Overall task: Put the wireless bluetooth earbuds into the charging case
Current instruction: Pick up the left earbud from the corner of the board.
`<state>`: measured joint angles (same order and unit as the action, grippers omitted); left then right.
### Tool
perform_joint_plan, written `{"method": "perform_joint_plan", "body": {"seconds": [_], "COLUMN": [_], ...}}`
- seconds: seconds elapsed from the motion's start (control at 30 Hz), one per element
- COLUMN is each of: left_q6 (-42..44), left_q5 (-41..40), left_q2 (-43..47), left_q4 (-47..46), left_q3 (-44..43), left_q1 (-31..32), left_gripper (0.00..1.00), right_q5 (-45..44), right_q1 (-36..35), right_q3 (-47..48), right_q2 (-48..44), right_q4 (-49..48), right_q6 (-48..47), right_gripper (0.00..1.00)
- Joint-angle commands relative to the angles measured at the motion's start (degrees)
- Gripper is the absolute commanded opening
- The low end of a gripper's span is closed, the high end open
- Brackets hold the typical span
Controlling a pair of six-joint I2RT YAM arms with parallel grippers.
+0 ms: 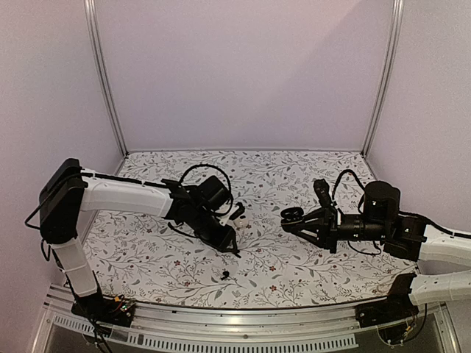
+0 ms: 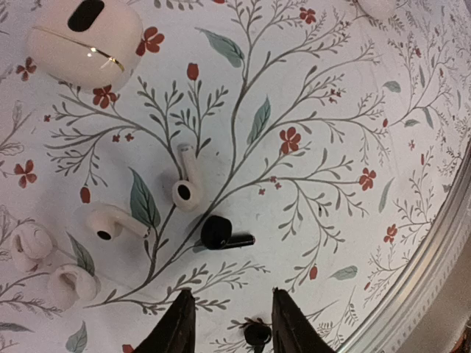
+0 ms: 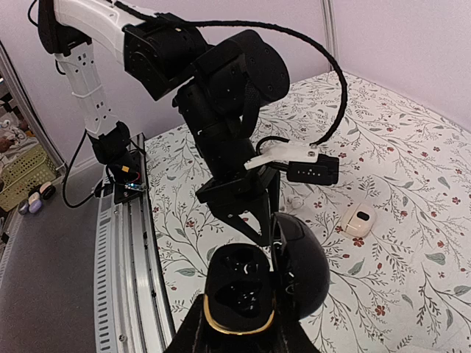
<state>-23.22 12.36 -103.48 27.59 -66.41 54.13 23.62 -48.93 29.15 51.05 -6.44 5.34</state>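
Right gripper [image 3: 239,327] is clenched on the black charging case [image 3: 235,283], lid open, held up above the floral table [image 3: 412,147]. Left gripper [image 2: 231,309] hangs low over the table with its jaws apart and clamping nothing. A black earbud [image 2: 256,334] lies between the fingertips [image 2: 180,320]. A second black earbud [image 2: 221,234] and two white earbuds [image 2: 185,187] lie just beyond. To do this well, I'd centre the jaws on the bud's rounded body (not its thin stem), then close gently. No brand or writing is legible anywhere.
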Motion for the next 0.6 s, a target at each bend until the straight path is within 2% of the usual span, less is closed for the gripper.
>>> {"method": "perform_joint_plan", "body": {"seconds": [0.0, 0.57], "left_q6": [-0.7, 0.86], "left_q5": [-1.55, -5.17], "left_q2": [-3.02, -9.57], "left_q4": [0.08, 2.55], "left_q3": [-2.9, -7.85], "left_q1": [0.87, 1.48], "left_gripper": [0.34, 0.3], "right_q5": [-0.15, -0.11], "right_q1": [0.48, 0.45], "right_q3": [-0.38, -0.65], "right_q2": [-0.52, 0.11], "right_q4": [-0.56, -0.87], "right_q6": [0.32, -0.07], "right_gripper": [0.0, 0.0]}}
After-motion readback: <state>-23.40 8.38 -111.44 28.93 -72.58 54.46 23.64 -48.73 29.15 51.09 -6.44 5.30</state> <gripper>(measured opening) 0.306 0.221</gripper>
